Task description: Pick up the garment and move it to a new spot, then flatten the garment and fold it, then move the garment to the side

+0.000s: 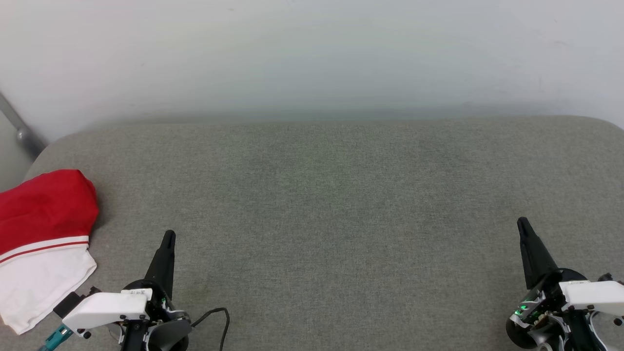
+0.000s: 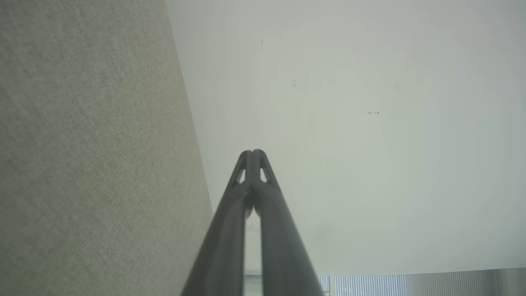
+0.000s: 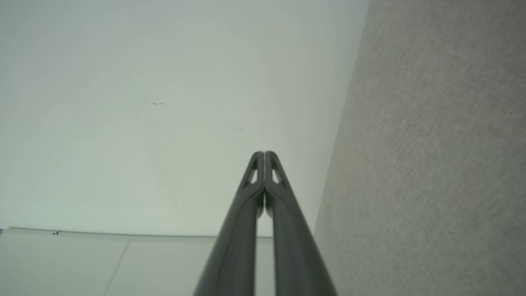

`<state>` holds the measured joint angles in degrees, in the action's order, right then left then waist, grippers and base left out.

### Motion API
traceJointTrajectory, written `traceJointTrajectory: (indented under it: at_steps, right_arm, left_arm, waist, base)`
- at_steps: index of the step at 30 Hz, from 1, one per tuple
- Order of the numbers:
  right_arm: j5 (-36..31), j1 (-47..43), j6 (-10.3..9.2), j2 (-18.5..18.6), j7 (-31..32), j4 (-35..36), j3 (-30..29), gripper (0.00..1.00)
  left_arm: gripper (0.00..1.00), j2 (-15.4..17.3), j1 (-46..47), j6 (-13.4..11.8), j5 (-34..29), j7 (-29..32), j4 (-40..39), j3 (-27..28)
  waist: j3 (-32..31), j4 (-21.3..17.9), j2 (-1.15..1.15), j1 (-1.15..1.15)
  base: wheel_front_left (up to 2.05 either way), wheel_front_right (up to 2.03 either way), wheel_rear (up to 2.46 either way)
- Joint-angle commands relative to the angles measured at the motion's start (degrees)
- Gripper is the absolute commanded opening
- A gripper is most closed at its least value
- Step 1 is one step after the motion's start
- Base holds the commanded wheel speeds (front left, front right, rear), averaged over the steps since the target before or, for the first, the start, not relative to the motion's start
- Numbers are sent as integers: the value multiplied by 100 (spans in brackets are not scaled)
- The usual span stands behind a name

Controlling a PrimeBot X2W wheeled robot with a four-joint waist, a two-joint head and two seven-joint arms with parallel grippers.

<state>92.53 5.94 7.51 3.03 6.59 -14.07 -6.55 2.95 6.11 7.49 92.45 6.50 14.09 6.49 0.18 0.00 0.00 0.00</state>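
The garment (image 1: 41, 229) lies bunched at the far left edge of the grey cushioned surface (image 1: 331, 204), red on top with a red-and-white striped band and white cloth below. To its right, at the lower left, my left gripper (image 1: 168, 236) is shut and holds nothing, a short gap from the cloth. My right gripper (image 1: 522, 223) is shut and empty at the lower right, far from the garment. Each wrist view shows its own closed fingertips, left gripper (image 2: 252, 153) and right gripper (image 3: 264, 154), pointing at the pale wall.
A pale wall (image 1: 312, 53) rises behind the surface's far edge. A grey metal bar (image 1: 19, 127) slants at the upper left corner. A black cable (image 1: 217, 316) loops beside my left wrist.
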Motion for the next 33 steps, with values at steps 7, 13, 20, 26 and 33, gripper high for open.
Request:
traceJointTrajectory:
  at_steps: [7, 13, 20, 26, 33]
  right_arm:
    - [-32, 74, -3, -24, 12, -7, -2, 0]
    - [-31, 74, -3, -24, 11, -7, -1, 0]
    - [-30, 73, -4, -24, 10, -7, 0, 0]
    - [-18, -127, -1, -4, -43, -135, 18, 100]
    - [-304, -213, -1, -5, -249, -84, -33, 100]
  left_arm:
    - [0, -11, 41, 13, -10, 25, 2, 17]
    - [0, -11, 41, 13, -9, 25, 2, 17]
    - [0, -11, 41, 13, -9, 25, 2, 16]
    - [100, -14, -118, -1, -10, -53, 100, -54]
    - [100, -13, -173, -38, -338, -258, -26, -29]
  waist:
    - [0, 0, 0, 0]
    - [0, 0, 0, 0]
    - [0, 0, 0, 0]
    - [1, -1, 0, 0]
    - [6, -4, 0, 0]
  base:
    - [0, 0, 0]
    - [0, 0, 0]
    - [0, 0, 0]
    - [0, 0, 0]
    - [0, 0, 0]
